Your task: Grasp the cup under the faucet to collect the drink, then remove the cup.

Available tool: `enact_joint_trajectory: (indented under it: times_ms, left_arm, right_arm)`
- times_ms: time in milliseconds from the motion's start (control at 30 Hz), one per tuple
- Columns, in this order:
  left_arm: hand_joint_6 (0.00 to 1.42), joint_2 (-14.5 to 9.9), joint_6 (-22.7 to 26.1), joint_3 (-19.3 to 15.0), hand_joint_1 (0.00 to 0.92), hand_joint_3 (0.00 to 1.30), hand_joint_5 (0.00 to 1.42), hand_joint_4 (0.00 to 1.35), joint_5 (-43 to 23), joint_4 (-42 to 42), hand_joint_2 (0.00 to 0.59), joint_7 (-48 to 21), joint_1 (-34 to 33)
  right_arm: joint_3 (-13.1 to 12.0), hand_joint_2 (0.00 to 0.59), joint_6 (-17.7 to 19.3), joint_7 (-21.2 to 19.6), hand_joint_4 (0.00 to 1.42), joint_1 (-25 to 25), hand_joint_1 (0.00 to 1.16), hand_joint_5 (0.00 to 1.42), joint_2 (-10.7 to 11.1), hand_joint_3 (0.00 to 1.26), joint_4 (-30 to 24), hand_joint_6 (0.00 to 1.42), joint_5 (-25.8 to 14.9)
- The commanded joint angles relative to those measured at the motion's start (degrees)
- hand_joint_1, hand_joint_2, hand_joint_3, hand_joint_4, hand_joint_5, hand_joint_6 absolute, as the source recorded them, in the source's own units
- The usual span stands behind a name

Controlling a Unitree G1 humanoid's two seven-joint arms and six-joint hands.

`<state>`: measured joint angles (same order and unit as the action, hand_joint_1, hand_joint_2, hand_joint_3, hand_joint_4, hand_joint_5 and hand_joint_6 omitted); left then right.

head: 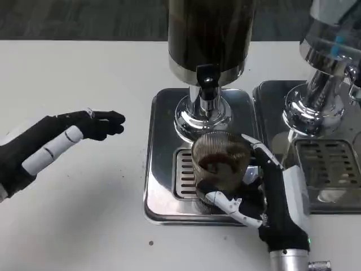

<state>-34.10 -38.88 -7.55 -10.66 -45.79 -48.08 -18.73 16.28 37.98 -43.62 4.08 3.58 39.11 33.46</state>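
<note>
Gripping a ribbed cup (220, 164) of dark drink, the right robot hand (271, 197) holds it above the steel drip tray (163, 186). The left robot hand (67, 138) hovers over the tabletop (84, 73), fingers extended, holding nothing.

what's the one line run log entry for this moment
stage: removing cup | right hand: holds ribbed cup with dark drink, on drip tray, right of faucet | left hand: off table, holds nothing

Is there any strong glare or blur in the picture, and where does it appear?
In the head view, bright glare sits on the chrome base of the dark drink dispenser and on the shiny steel drip tray; the second dispenser at the right edge looks soft and overexposed; the ribbed glass cup held by the right hand stays sharp.
</note>
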Motion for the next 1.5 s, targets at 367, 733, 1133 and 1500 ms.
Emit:
enact_joint_trajectory:
  times_ms: [367, 733, 1133, 1500]
  left_arm:
    - [0.25, 1.92, -1.43, 1.63, 0.000, 0.33, 0.24, 0.31, 1.14, -1.59, 0.220, -0.29, -1.54]
    - [0.25, 3.51, -3.02, 3.22, 0.000, 0.32, 0.24, 0.30, 1.89, -1.02, 0.225, -0.04, -0.91]
    - [0.16, 2.65, -10.44, 4.78, 0.000, 0.20, 0.09, 0.10, 6.25, 5.70, 0.202, 3.77, 3.20]
    - [0.11, 0.00, -15.50, 5.43, 0.000, 0.15, 0.03, 0.02, 9.72, 11.24, 0.188, 5.97, 7.36]
  right_arm:
    - [-2.71, 0.217, 2.05, -1.11, 0.66, -3.00, 0.74, 0.80, 0.66, 0.56, -7.39, 1.16, -0.58]
    - [-4.55, 0.217, 1.73, 1.02, 0.68, -6.81, 0.74, 0.82, 1.41, 0.57, -13.43, 1.18, -1.86]
    - [-6.27, 0.205, 1.37, 5.82, 0.71, -11.79, 0.75, 0.83, 2.20, 0.59, -20.50, 1.20, -3.16]
    - [-7.27, 0.209, 0.65, 9.60, 0.72, -16.79, 0.75, 0.85, 2.12, 0.60, -27.70, 1.21, -2.94]
